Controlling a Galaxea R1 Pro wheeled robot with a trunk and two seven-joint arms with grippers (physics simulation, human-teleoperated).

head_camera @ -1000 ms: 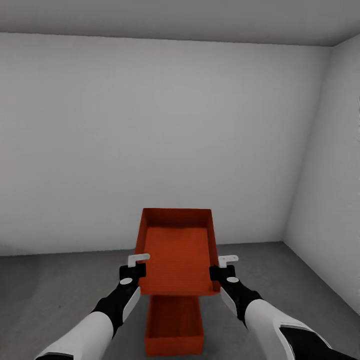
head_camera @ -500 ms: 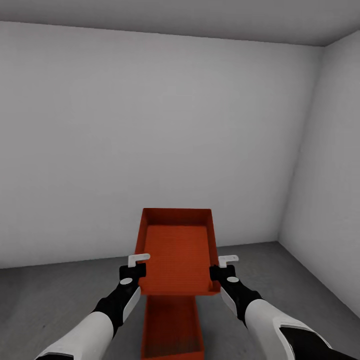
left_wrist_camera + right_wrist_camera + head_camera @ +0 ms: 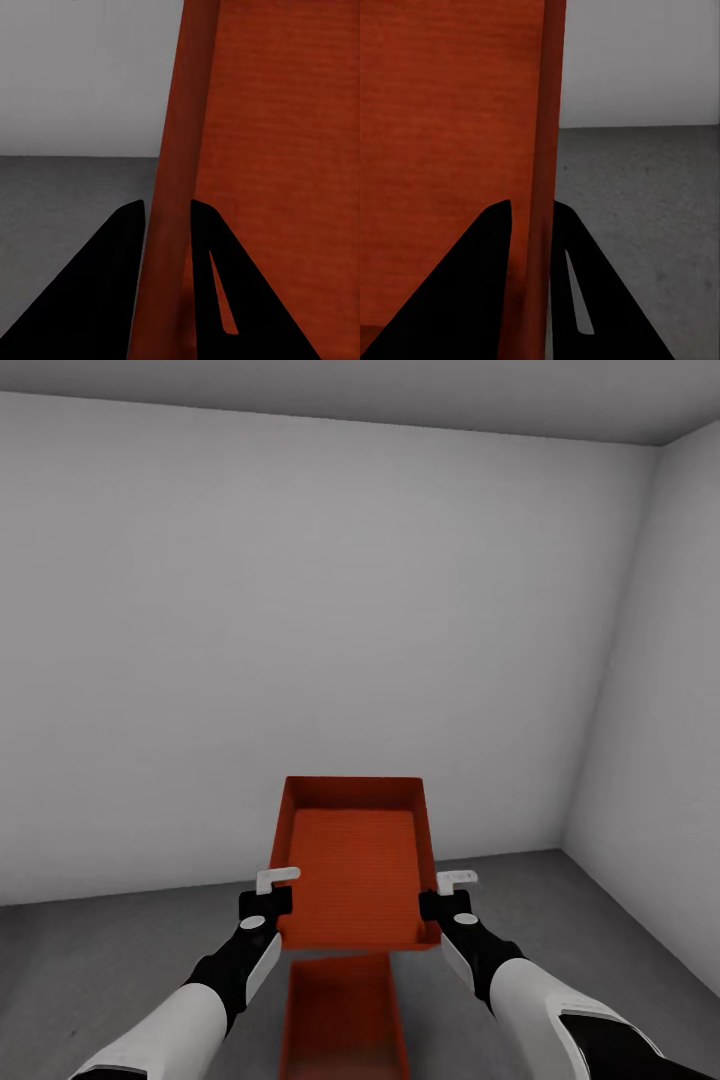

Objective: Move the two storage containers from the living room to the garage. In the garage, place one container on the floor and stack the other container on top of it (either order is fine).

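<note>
I hold one orange-red storage container [image 3: 352, 860] level in front of me, its open top up. My left gripper [image 3: 268, 903] is shut on its left wall, my right gripper [image 3: 443, 903] shut on its right wall. In the left wrist view the dark fingers [image 3: 112, 285] clamp the container wall [image 3: 176, 187]; the right wrist view shows the same grip on the wall [image 3: 546, 150]. The second storage container [image 3: 342, 1015] rests on the dark grey floor [image 3: 110, 970] directly below the held one, its near end cut off by the picture's bottom edge.
I am in the garage: a plain white-grey wall [image 3: 300, 640] stands ahead and another wall [image 3: 660, 760] closes the right side, meeting in a corner. Bare floor extends left and right of the lower container.
The whole view has shifted as the camera moved: the back wall looks slightly larger and the lower container has slid down in the picture. Both grips on the held container are unchanged.
</note>
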